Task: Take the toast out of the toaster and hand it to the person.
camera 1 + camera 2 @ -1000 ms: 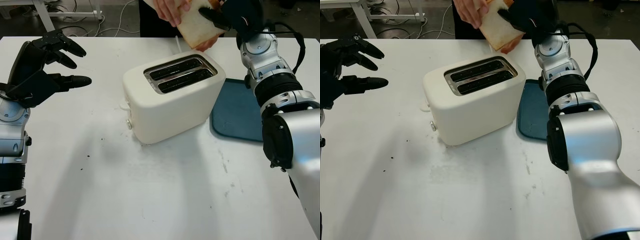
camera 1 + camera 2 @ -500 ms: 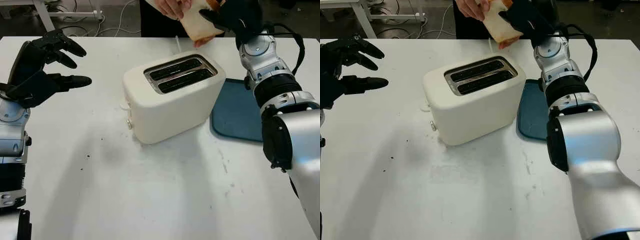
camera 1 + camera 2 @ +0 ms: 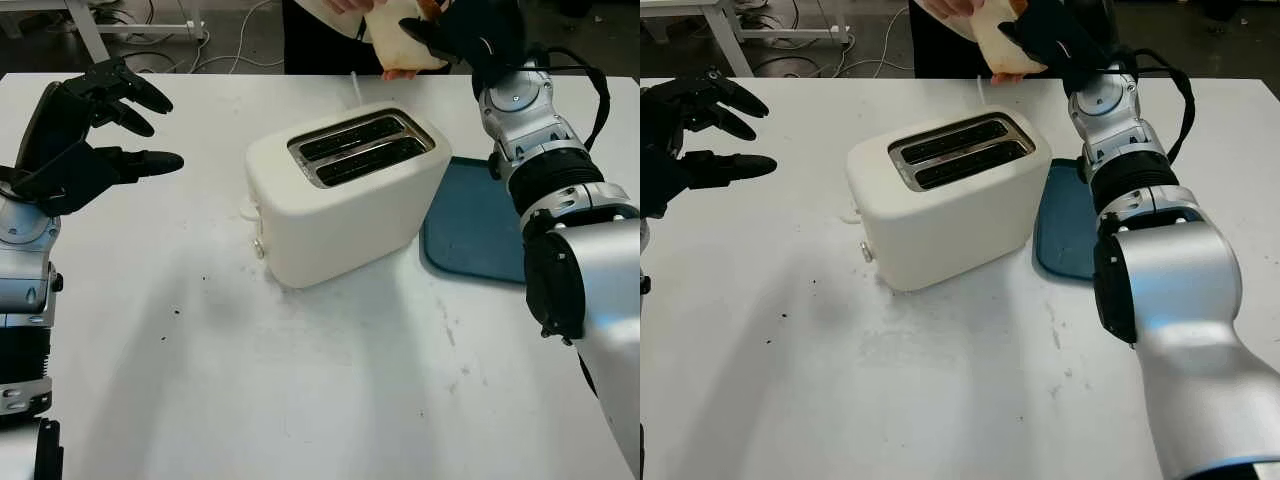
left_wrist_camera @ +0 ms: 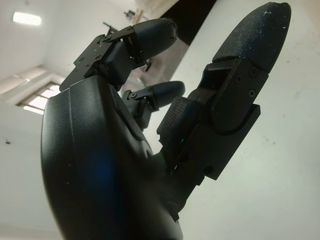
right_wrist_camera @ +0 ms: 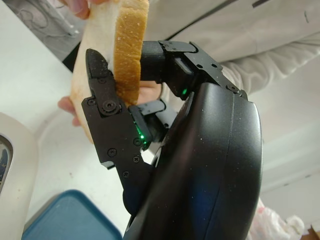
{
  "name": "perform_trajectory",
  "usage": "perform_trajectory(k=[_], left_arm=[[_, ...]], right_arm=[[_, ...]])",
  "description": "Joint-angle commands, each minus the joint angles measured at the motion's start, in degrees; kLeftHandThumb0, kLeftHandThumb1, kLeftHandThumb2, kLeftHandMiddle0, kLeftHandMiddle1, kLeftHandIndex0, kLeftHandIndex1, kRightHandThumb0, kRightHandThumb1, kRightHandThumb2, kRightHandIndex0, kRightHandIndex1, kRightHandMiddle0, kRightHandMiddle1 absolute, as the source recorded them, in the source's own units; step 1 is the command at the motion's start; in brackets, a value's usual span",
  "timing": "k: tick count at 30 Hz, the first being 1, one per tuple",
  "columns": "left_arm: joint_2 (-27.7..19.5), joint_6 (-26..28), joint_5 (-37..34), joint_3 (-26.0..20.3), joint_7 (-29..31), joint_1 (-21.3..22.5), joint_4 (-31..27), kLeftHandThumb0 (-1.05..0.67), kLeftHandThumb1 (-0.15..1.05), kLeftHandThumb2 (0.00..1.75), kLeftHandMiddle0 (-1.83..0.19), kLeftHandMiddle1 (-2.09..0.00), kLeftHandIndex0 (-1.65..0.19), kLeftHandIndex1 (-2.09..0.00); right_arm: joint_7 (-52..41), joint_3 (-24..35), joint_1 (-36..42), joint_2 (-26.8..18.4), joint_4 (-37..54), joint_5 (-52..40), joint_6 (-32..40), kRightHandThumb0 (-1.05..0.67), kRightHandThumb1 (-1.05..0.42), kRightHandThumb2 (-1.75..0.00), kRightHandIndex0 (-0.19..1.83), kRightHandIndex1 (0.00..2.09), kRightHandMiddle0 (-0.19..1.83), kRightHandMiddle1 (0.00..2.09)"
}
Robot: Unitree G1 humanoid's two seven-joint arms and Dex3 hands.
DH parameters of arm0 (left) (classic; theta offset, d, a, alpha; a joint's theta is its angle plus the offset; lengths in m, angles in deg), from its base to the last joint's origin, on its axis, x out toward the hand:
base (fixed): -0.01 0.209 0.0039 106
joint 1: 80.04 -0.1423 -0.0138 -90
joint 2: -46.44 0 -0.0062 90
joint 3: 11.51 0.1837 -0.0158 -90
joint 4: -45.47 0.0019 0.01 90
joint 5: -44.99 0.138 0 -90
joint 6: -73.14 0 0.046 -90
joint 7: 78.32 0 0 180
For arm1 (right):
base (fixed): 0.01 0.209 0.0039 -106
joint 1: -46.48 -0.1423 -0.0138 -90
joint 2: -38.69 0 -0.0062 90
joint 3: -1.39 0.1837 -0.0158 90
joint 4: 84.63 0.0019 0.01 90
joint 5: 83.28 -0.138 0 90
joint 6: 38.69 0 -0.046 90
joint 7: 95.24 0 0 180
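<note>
At far left, left hand (image 3: pixel 85 135) hovers open over the tabletop (image 3: pixel 300 380), idle. Centre: toaster (image 3: pixel 345 195), both slots empty, no readable branding. Far side, right: right hand (image 3: pixel 465 30), fingers (image 5: pixel 107 120) clamped on the toast (image 3: pixel 995 45), has stayed in place by the person's hand (image 5: pixel 80 6), which grips it too. Handover nearly done; release remains.
</note>
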Motion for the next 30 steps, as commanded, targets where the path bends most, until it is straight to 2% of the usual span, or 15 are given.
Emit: perform_trajectory(k=[1,6,10,13,16,17,19,23,25,28,30], left_arm=[[-0.2,-0.2,0.1,-0.2,-0.4,-0.2,0.0,-1.05,0.71,0.0,-0.46,-1.34,-0.48,-1.21],[-0.3,-0.4,0.3,-0.1,-0.4,-0.2,0.0,-1.05,0.71,0.0,-0.46,-1.34,-0.48,-1.21],[-0.4,-0.2,0.5,0.0,-0.4,-0.1,-0.1,-1.05,0.71,0.0,-0.47,-1.34,-0.48,-1.21],[-0.2,-0.1,0.3,-0.1,-0.4,-0.1,-0.2,-1.05,0.71,0.0,-0.48,-1.34,-0.48,-1.21],[-0.1,-0.2,0.2,-0.1,-0.3,0.0,-0.1,-1.05,0.71,0.0,-0.48,-1.33,-0.48,-1.2],[-0.1,-0.1,0.2,-0.1,-0.3,-0.1,-0.1,-1.05,0.71,0.0,-0.48,-1.33,-0.48,-1.2],[-0.1,0.1,0.1,-0.1,-0.3,-0.1,-0.2,-1.05,0.71,0.0,-0.48,-1.33,-0.48,-1.2],[-0.2,0.1,0.1,-0.1,-0.2,-0.1,-0.1,-1.05,0.7,0.0,-0.47,-1.33,-0.49,-1.19],[-0.2,0.2,-0.2,-0.1,0.1,0.0,-0.2,-1.05,0.69,0.0,-0.47,-1.33,-0.49,-1.19],[0.0,0.9,-0.5,-0.1,0.0,0.1,-0.4,-1.05,0.69,0.0,-0.48,-1.33,-0.49,-1.19],[0.1,1.2,-0.5,-0.1,0.0,0.1,-0.5,-1.05,0.68,0.0,-0.48,-1.33,-0.49,-1.19]], right_arm=[[-0.8,-0.5,0.9,-1.1,-0.4,0.6,-0.2,-0.31,-0.92,-0.19,0.99,1.75,0.8,1.75],[-0.8,-3.3,1.2,-2.3,-0.4,3.3,0.1,-0.35,-0.92,-0.19,1.02,1.75,0.84,1.75],[-2.6,-3.5,1.8,-3.0,-0.2,3.4,-0.9,-0.44,-0.92,-0.12,0.88,1.73,0.79,1.67],[-4.2,-2.9,1.9,-3.1,0.1,2.6,0.2,-0.52,-0.9,-0.02,0.86,1.5,0.83,1.33],[-7.0,-2.9,1.8,-3.6,0.3,2.5,1.5,-0.63,-0.85,0.0,0.63,1.09,0.75,0.72],[-8.1,-3.0,1.7,-3.8,0.5,2.7,1.7,-0.68,-0.83,0.0,0.53,0.87,0.66,0.46],[-10.0,-3.5,1.8,-4.3,1.1,3.1,1.4,-0.73,-0.82,0.0,0.38,0.59,0.52,0.16],[-12.5,-4.8,2.3,-5.7,2.3,4.1,1.3,-0.88,-0.82,0.0,0.08,0.34,0.21,0.01],[-13.5,-4.9,2.6,-6.1,2.7,3.7,1.4,-0.9,-0.82,0.0,0.02,0.29,0.15,0.0],[-14.7,-4.5,3.1,-6.7,3.0,3.0,0.7,-0.91,-0.81,0.0,0.0,0.06,0.05,0.01],[-15.0,-4.0,3.8,-7.2,3.5,2.5,-0.3,-0.94,-0.8,0.0,0.0,0.01,0.01,0.0]])
